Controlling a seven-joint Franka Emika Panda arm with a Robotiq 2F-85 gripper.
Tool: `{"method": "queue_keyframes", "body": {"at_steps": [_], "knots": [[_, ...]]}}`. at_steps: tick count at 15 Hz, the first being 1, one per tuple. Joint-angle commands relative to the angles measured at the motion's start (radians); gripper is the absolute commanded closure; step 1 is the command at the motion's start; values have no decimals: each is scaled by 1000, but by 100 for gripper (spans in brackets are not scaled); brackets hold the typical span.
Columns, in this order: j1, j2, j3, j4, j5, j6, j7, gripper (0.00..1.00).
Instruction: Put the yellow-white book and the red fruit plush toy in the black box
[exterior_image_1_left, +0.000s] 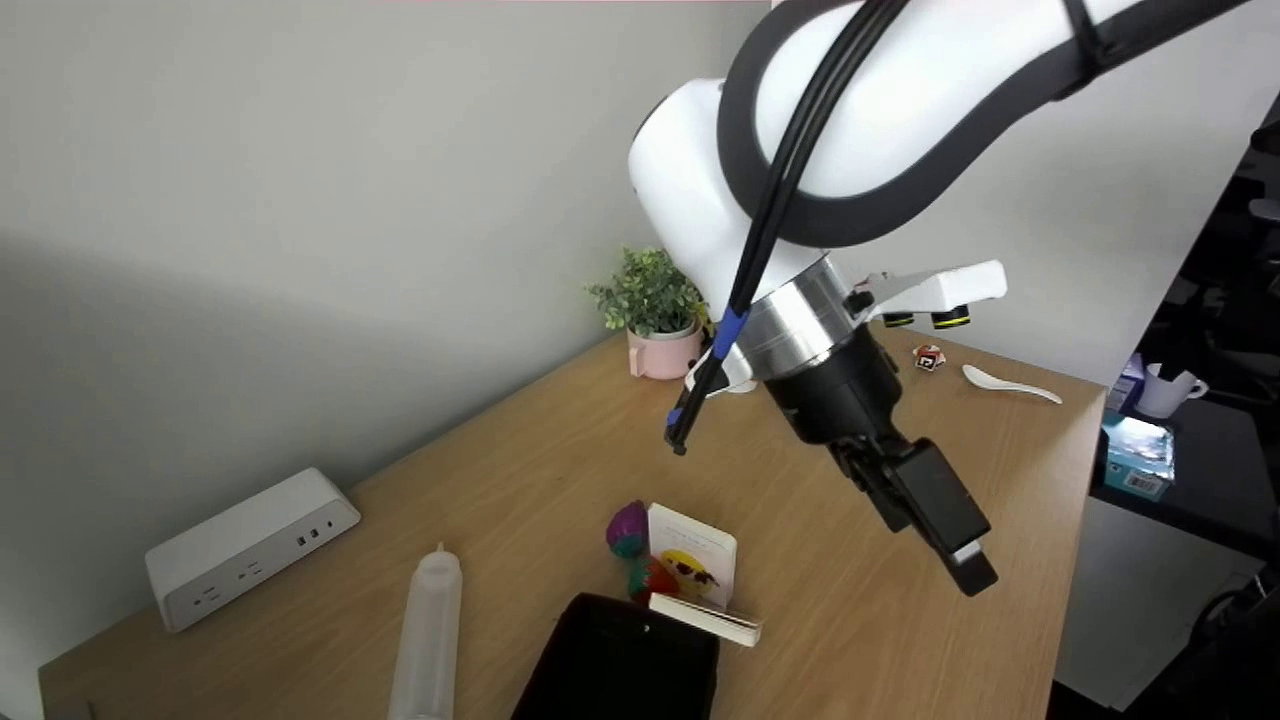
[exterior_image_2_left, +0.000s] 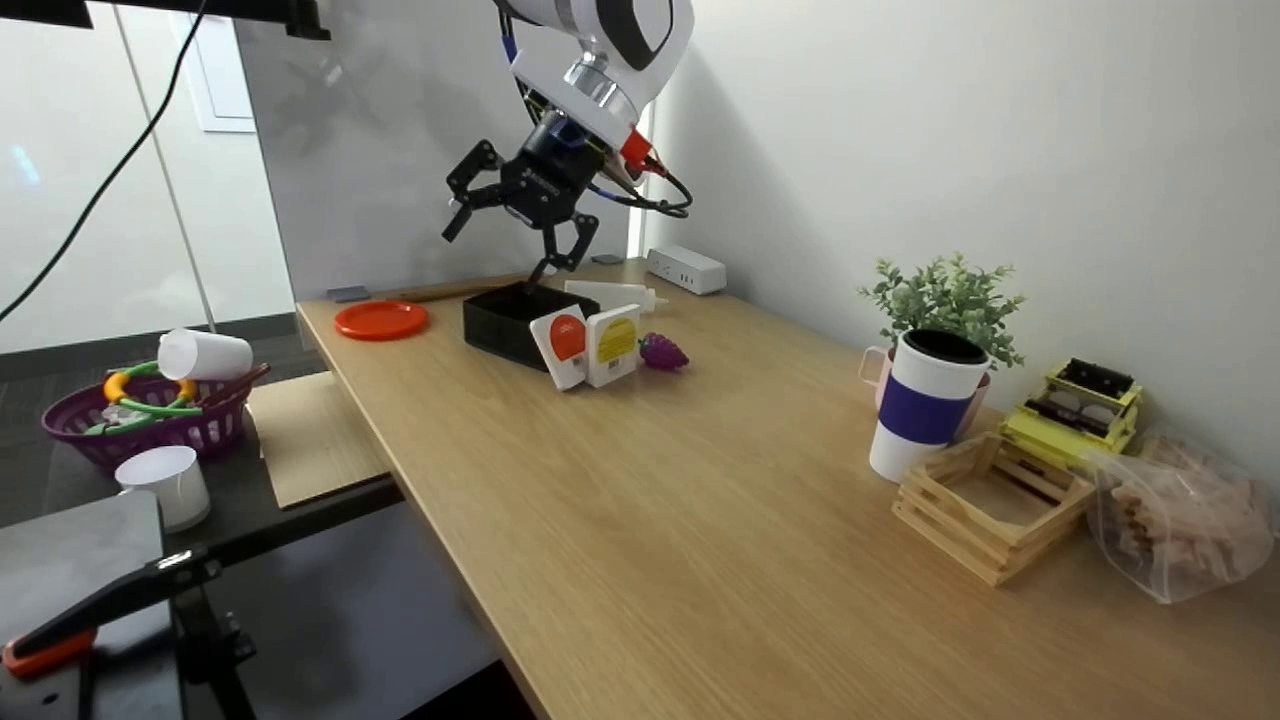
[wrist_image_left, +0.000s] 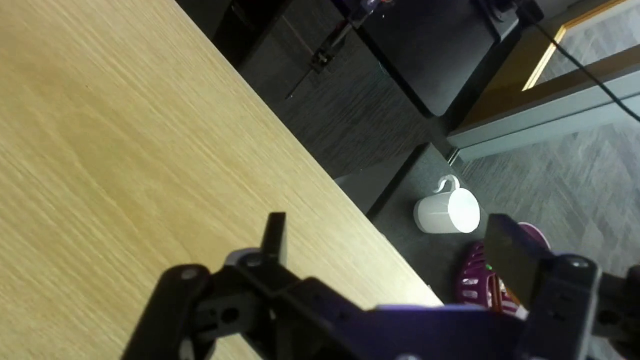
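The black box (exterior_image_1_left: 625, 670) lies low on the table and also shows in an exterior view (exterior_image_2_left: 490, 330). The yellow-white book (exterior_image_1_left: 692, 560) stands propped near the box's end; its other cover shows in an exterior view (exterior_image_2_left: 612, 345). The red fruit plush toy (exterior_image_1_left: 652, 578), a strawberry, sits beside the book and the box, partly covered; the books hide it in an exterior view. My gripper (exterior_image_1_left: 938, 550) is raised above the table, away from the box and books. It is open with nothing between its fingers in the wrist view (wrist_image_left: 387, 218), and also looks spread wide in an exterior view (exterior_image_2_left: 493, 258).
A white book with a red disc (exterior_image_2_left: 565, 345) leans against the box. A purple plush (exterior_image_1_left: 628, 530) lies beside the books. A bottle (exterior_image_1_left: 430, 630), a white socket box (exterior_image_1_left: 255, 548), a plant (exterior_image_1_left: 650, 300) and a red plate (exterior_image_2_left: 382, 320) stand around. The table edge (wrist_image_left: 320, 175) runs below my gripper.
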Motion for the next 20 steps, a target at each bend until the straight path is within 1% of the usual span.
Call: {"method": "queue_keyframes", "body": {"at_steps": [1,4,8,9,13,14,16,20], "knots": [[38,74,6,99,-18,84,154,0],[73,98,-13,125,-56,211,285,0],[100,94,-46,107,-116,336,474,0],[78,92,-15,104,-98,294,410,0],[80,93,-15,104,-100,300,422,0],[87,105,-18,121,-105,286,429,0],[98,113,-35,129,-116,304,484,0],[105,105,-66,103,-128,389,618,0]]}}
